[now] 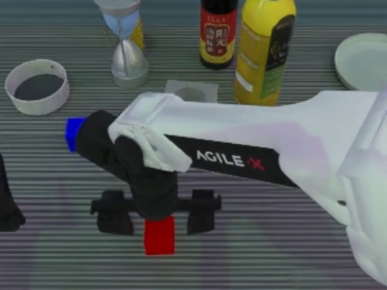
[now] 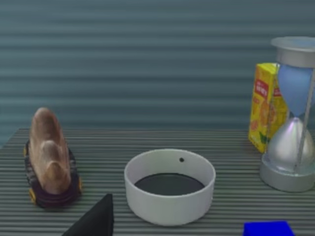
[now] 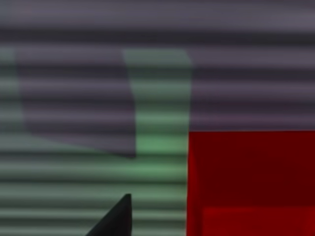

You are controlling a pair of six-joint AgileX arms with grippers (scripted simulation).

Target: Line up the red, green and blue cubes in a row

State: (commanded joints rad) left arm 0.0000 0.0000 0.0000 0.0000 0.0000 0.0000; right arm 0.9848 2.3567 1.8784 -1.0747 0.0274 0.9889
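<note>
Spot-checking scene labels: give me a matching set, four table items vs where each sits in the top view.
Column A:
1. red cube
2. blue cube
3. white bowl
4. yellow bottle

Column B:
a. far edge, right of the dark sauce bottle
b. left side, dark inside
c. below the right tool
d. peeking out left of the right arm's wrist

Pairs: 1-c, 2-d, 3-b, 4-a

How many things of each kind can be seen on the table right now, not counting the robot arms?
Cubes: 2 (red cube, blue cube)
Bottles: 2 (dark sauce bottle, yellow bottle)
Hourglass: 1
White ring-shaped bowl: 1
Grey block: 1
White plate: 1
Juice carton: 1
Bread-loaded toy cart: 1
Total: 10
</note>
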